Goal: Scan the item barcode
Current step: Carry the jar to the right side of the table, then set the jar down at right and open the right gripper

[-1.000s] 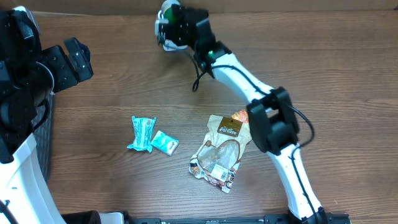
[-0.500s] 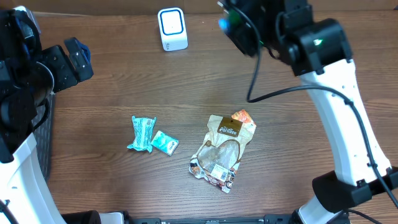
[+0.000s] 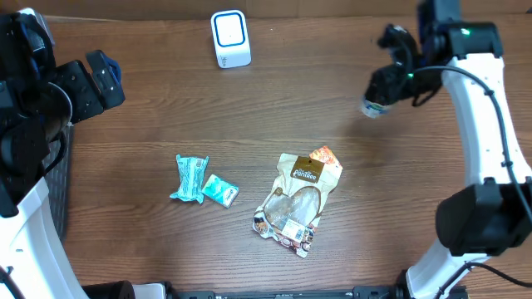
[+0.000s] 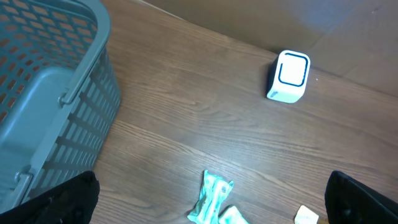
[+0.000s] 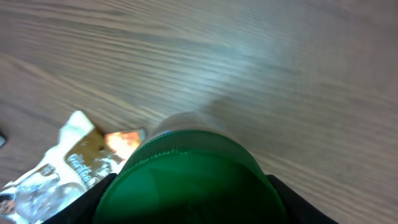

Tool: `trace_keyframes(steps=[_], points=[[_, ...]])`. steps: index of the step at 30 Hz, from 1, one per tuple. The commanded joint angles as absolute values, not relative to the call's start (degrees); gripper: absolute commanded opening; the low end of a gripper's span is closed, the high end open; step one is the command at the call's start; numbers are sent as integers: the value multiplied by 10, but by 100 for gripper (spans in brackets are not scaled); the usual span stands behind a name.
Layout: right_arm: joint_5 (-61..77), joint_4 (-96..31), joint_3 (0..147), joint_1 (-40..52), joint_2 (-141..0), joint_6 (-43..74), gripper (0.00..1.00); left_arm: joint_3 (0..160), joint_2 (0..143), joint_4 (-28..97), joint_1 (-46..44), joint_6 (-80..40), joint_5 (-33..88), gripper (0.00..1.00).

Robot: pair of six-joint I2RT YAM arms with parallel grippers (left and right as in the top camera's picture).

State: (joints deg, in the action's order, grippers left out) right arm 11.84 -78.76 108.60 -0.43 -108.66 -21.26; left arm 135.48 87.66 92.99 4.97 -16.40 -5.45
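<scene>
At the far left edge of the table [image 3: 150,124] stands a grey plastic basket [image 4: 50,93] with lattice walls; only a strip of it shows from overhead. Just beside it, toward the back, the left gripper [image 3: 98,76] hangs above the wood with its jaws spread wide and nothing between them. In the left wrist view its dark fingers [image 4: 68,199] sit in the two bottom corners of the picture.

Further right, near the middle of the table, two teal packets lie flat. The longer packet [image 3: 190,177] is crinkled, and the smaller packet [image 3: 220,191] touches it on its right side.

At the back edge, a little right of the packets, a white scanner [image 3: 230,37] with a blue-rimmed window stands upright, well apart from everything else.

Right of the packets lies a snack pouch [image 3: 298,202], brown and cream with an orange corner, tilted.

Toward the right, the right gripper [image 3: 386,83] is clamped on a bottle [image 3: 373,106] with a green ribbed cap. The bottle hangs below the jaws over bare wood, further back than the pouch and well apart from the scanner. In the right wrist view the green cap fills the lower part of the picture, with the pouch showing beyond it at the lower left. No barcode can be made out on the bottle.
</scene>
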Motion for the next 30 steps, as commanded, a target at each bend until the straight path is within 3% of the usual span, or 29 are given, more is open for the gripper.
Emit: trace_keyframes(steps=[1,8,16,30], points=[[188,-753,1010,-34,-1075,-207,29,1359,877,927,52,-169,-60,100],[174,-686,894,-50,-1075,-207,28,1359,877,928,52,-169,-60,99],[-12,-627,857,-50,-1075,-105,27,1359,877,928,52,-169,-60,100],[-17,-622,854,-50,-1075,-87,27,1359,877,928,52,-169,-60,99]])
